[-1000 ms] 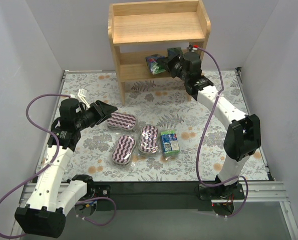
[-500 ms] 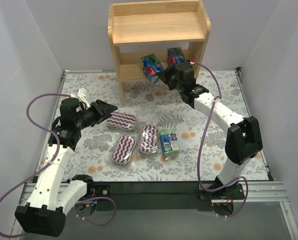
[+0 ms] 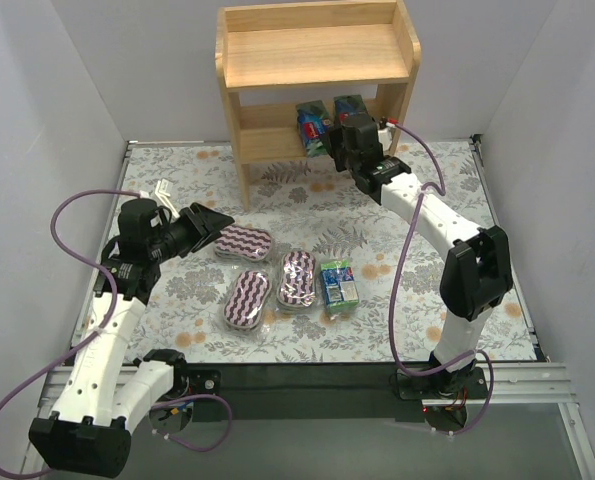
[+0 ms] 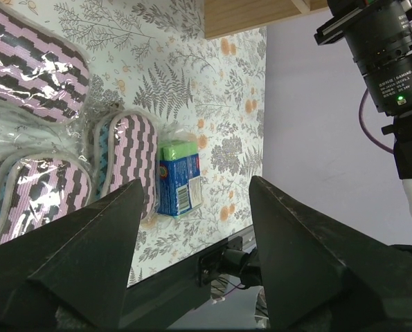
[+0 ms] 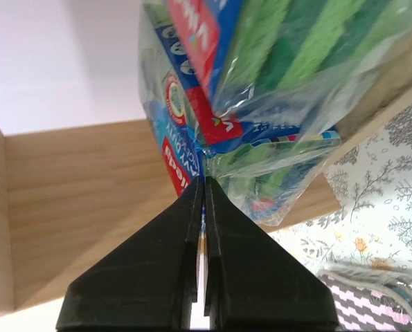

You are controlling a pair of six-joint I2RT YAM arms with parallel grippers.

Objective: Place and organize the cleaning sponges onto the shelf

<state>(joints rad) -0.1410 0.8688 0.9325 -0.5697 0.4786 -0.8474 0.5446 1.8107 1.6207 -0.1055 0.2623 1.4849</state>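
Note:
My right gripper is shut on the plastic wrap of a green-blue-red pack, held upright at the lower tier of the wooden shelf. In the right wrist view the shut jaws pinch the wrap of that pack. A second pack stands on the same tier. On the table lie three purple-striped pads and a third pack. My left gripper hovers open just left of the nearest pad, holding nothing. The left wrist view shows its gripper partly open well to the left of the table's pack.
The table carries a floral cloth. White walls close in on the left, right and back. The shelf stands at the back centre, its corner visible from the left wrist. Black arm mounts sit at the near edge.
My right gripper lowered the pack a little and turned it upright beside the other pack. The left arm has stayed still.

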